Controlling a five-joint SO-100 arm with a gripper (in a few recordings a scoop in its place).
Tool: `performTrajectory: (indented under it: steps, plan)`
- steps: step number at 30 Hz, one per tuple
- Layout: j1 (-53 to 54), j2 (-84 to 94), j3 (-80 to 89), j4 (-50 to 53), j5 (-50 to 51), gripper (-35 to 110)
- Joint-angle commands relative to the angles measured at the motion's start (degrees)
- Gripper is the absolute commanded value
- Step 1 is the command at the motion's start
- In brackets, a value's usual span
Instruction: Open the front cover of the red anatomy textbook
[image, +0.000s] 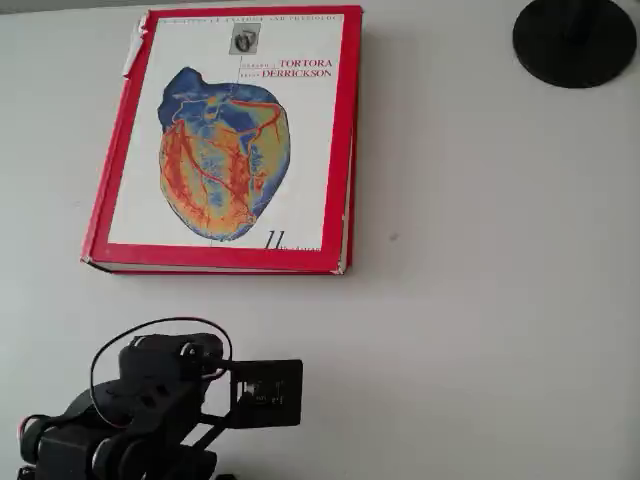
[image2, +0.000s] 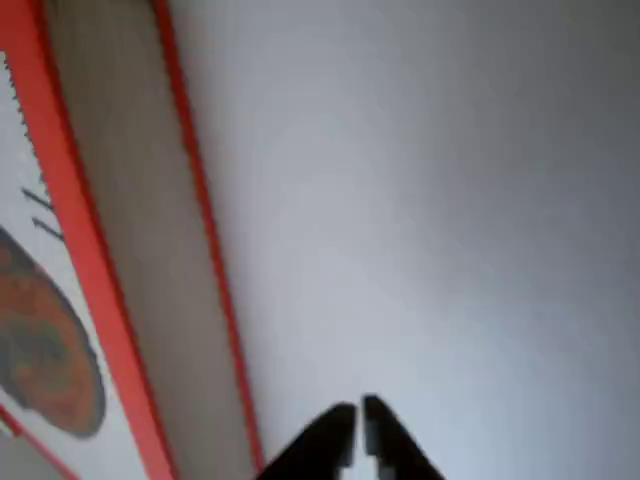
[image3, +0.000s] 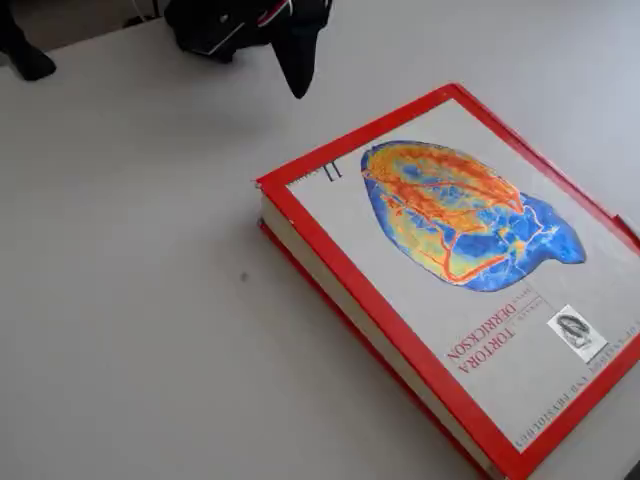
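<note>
We see the closed red anatomy textbook (image3: 440, 290), heart-illustrated front cover (image: 225, 140) up, left of our clenched, empty gripper (image3: 298, 75).

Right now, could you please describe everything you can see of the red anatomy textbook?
The red anatomy textbook is a thick hardcover lying flat and closed on the white table. Its front cover faces up: a red border around a white panel with a blue-orange heart picture and "TORTORA DERRICKSON". Pale page edges show along one side in the wrist view. Nothing touches it; the tool hangs nearby.
</note>
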Motion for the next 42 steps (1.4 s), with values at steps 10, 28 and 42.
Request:
performTrajectory:
  steps: [10, 28, 42]
  plan:
    - [0.0, -0.3, -0.5, 0.9, -0.1, 1]
    - [10.3, -0.3, 3.8, -26.5, -14.1, 18]
    - [9.6, -17.7, 4.6, -44.4, -25.3, 21]
